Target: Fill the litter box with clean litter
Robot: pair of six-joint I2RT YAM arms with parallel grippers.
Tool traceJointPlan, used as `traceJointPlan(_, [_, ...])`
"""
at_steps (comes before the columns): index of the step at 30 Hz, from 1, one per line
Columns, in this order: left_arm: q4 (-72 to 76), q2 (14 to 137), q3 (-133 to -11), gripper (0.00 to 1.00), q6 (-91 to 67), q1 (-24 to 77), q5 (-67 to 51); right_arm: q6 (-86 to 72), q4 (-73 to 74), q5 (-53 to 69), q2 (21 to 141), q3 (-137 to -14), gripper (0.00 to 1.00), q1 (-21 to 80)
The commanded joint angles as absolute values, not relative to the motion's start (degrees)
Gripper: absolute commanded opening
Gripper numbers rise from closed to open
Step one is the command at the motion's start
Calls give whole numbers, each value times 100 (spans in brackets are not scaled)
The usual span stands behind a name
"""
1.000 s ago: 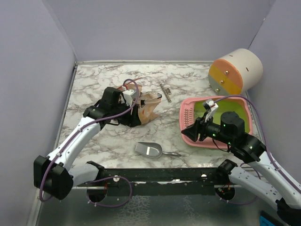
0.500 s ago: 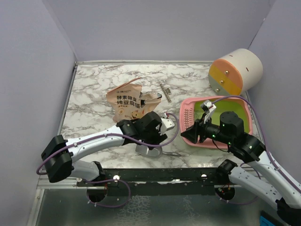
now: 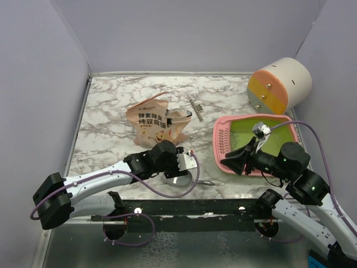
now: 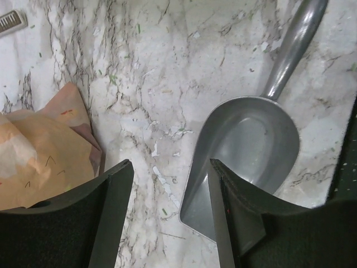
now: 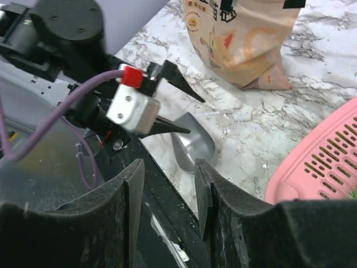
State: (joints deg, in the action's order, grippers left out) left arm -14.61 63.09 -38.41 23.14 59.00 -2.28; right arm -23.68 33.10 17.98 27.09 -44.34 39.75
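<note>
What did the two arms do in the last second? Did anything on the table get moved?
The left fingers came away from the tan bag, swung toward the near edge and now hang open over the metal scoop. The right fingers, open and empty, drew back a little from the litter box. The bag, scoop, litter box and cylinder look unmoved.

White arms point(image 3: 93, 180), purple cables point(image 5: 95, 81), black left pincer point(image 4: 170, 164) and right pincer point(image 5: 169, 167).
</note>
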Motion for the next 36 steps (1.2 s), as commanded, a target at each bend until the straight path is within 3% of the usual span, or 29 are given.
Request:
traceJointPlan(1, [-1117, 6580, -3729, 58, 2925, 5324, -1274, -2437, 3255, 2170, 2679, -4591, 41, 3989])
traceJointPlan(13, [-1521, 7595, -4259, 49, 3177, 4614, -3079, -2391, 3302, 1916, 2583, -4712, 41, 3984])
traceJointPlan(20, [-1290, 7256, -3895, 51, 3287, 4614, -3153, -2342, 3343, 1802, 2545, -4736, 41, 3987])
traceJointPlan(27, [-1314, 8062, -4139, 46, 3217, 4614, -3278, -2350, 3302, 1854, 2564, -4657, 41, 3990])
traceJointPlan(31, [-1285, 8431, -4230, 35, 3108, 4614, -3256, -2365, 3304, 1855, 2560, -4666, 41, 3990])
traceJointPlan(33, [-1243, 8506, -4264, 4, 2985, 4620, -3158, -2369, 3296, 1834, 2554, -4651, 41, 3990])
traceJointPlan(36, [-1222, 8399, -4341, 0, 2720, 4614, -3033, -2416, 3296, 1763, 2541, -4607, 41, 3989])
